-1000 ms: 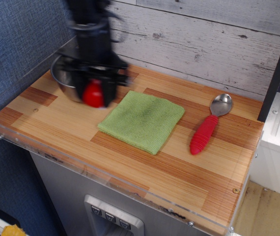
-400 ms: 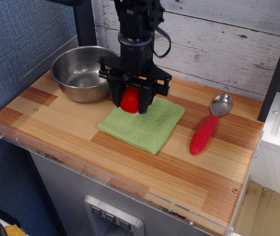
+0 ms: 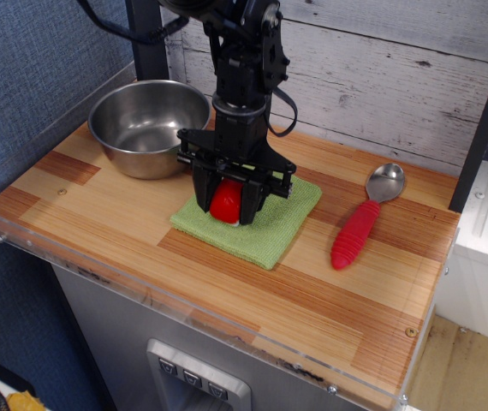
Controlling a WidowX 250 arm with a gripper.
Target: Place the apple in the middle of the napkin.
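Right now the black claw (image 3: 227, 204) hangs straight down over the napkin (image 3: 265, 224), its two fingers (image 3: 201, 190) closed on either side of the apple (image 3: 225, 204). The apple sits low between them, over the napkin's left-of-centre part, close to or touching the cloth; whether it actually rests there cannot be told, since the fingers hide its underside. Its red rounded side faces the camera, and a sliver of paler surface shows at its lower right edge, so the flat cut face seems turned away to the right. What shows of it is taller than wide, but the fingers cover too much to tell which way its long axis runs.

The light-green napkin lies flat on the wooden table (image 3: 252, 291), squared with the table, with one side toward the front edge. A steel bowl (image 3: 145, 124) stands at the back left, near the napkin but apart from it. A red-handled spoon (image 3: 366, 216) lies to the right of the napkin, bowl end pointing toward the back wall.
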